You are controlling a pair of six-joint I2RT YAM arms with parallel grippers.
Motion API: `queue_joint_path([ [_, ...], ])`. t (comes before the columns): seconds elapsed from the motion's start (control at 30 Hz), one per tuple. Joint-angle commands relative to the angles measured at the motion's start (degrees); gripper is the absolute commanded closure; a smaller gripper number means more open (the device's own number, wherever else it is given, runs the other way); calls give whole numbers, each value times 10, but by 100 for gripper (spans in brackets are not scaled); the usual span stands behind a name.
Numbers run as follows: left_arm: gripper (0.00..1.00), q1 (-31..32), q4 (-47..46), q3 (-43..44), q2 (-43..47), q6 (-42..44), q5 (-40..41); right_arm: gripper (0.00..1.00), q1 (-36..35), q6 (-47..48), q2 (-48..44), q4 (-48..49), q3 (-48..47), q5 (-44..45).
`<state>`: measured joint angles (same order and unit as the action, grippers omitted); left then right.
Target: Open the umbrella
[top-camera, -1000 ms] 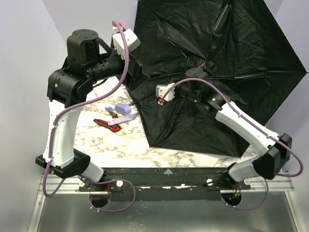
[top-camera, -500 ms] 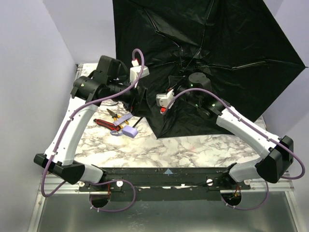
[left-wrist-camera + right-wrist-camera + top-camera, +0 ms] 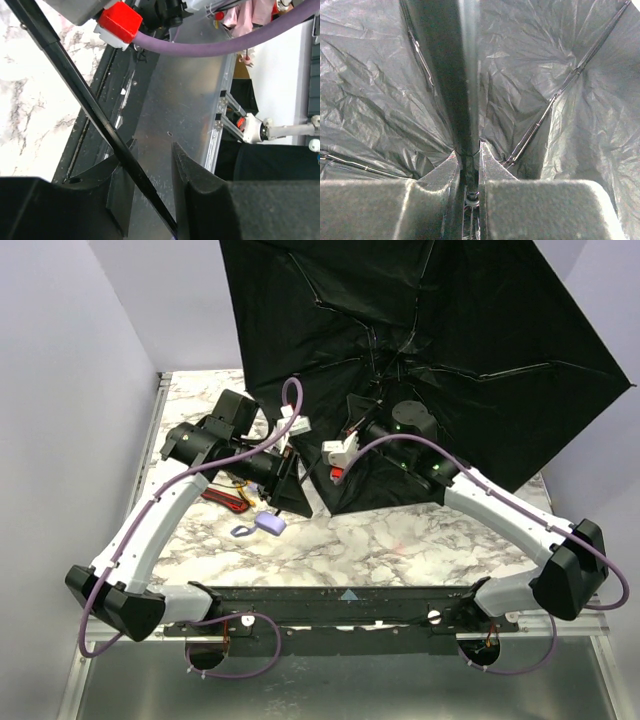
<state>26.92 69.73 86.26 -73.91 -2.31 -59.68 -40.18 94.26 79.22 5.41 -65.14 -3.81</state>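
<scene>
**tinker42:** Swung down and forward is what's been done with the left arm (image 3: 150,530) over the last second, and its jaws have been drawn in from wide to a narrower gap. Umbrella (image 3: 420,300) got tipped up a bit too, with the handle (image 3: 269,524) dragged nearer the front of the desk (image 3: 400,540).

**benchrat:** So is anything actually gripped on that side?

**tinker42:** Not yet, as far as can be seen. In the left wrist view the shaft (image 3: 95,115) is threaded between the jaws, seemingly laid against one finger (image 3: 117,192) with daylight left on the other side. Open around it, not clamped. Right jaws are shut hard on the shaft up by the hub (image 3: 388,352).

**benchrat:** And which way is the thing laid out?

**tinker42:** Canopy (image 3: 500,330) is spread at the far side, black inside turned toward the top camera. Shaft's long axis is run from the hub down and left to the handle, though whether that's touching the desk or how high it is can't be told. Left jaws are straddled across it just above the handle, so that end is covered by the left arm and the hub end is held by the right arm (image 3: 500,510). Probably only the gap needs closing, straight across the shaft.
</scene>
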Motion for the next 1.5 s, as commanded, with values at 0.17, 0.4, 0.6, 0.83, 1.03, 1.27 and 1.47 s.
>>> queue_joint_path([
  [0.17, 100, 20, -21, -53, 83, 77, -117, 81, 15, 32, -34, 87, 45, 21],
  [0.4, 100, 14, -46, -94, 126, 81, -123, 76, 53, 33, -46, 159, 107, -5],
  [0.6, 100, 4, -63, -117, 144, 64, -101, 72, 74, 32, -57, 161, 117, -22],
  [0.83, 100, -1, -80, -154, 168, 56, -94, 81, 116, 45, -64, 150, 123, -40],
  [1.03, 100, -1, -93, -185, 187, 38, -85, 84, 169, 55, -22, 188, 92, -33],
  [1.27, 100, -1, -85, -216, 204, 52, -72, 85, 233, 59, 29, 221, 35, -45],
  [1.47, 100, -1, -79, -242, 223, 50, -59, 85, 259, 52, 66, 249, -18, -48],
])
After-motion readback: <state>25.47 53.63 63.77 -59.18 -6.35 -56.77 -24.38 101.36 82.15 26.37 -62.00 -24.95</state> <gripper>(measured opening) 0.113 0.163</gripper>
